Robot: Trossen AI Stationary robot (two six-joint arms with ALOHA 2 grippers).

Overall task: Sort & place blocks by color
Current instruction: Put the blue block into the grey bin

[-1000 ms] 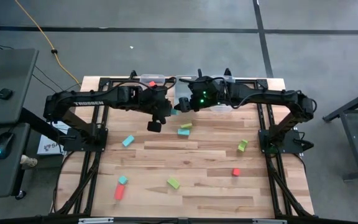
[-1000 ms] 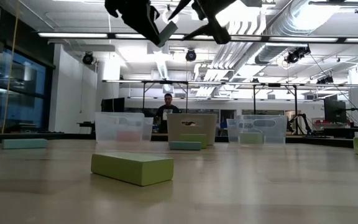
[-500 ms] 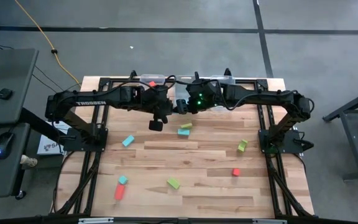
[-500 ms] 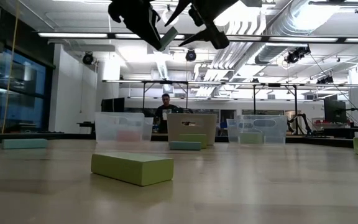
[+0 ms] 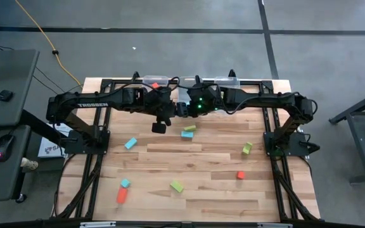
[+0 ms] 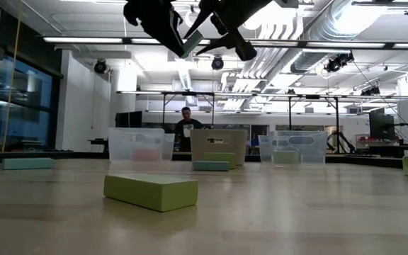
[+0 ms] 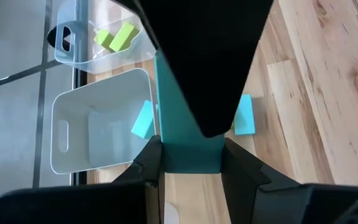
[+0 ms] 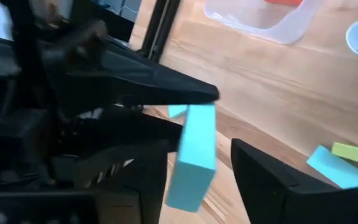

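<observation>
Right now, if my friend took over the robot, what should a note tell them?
Left gripper: shut on a light blue block, held high above the table's middle back.
Right gripper: fingers open on either side of that same block, a hand-over under way.
Done: two yellow-green blocks in one clear bin, one blue block in the middle bin, a red one in the third.
Left: about nine loose blocks on the table, among them a red bar.

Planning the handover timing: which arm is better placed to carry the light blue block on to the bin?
Right, probably. The left tool is shut on the light blue block in mid-air, and the right tool flanks it, closing. The right arm sits nearer the middle bin, which holds blue.
</observation>
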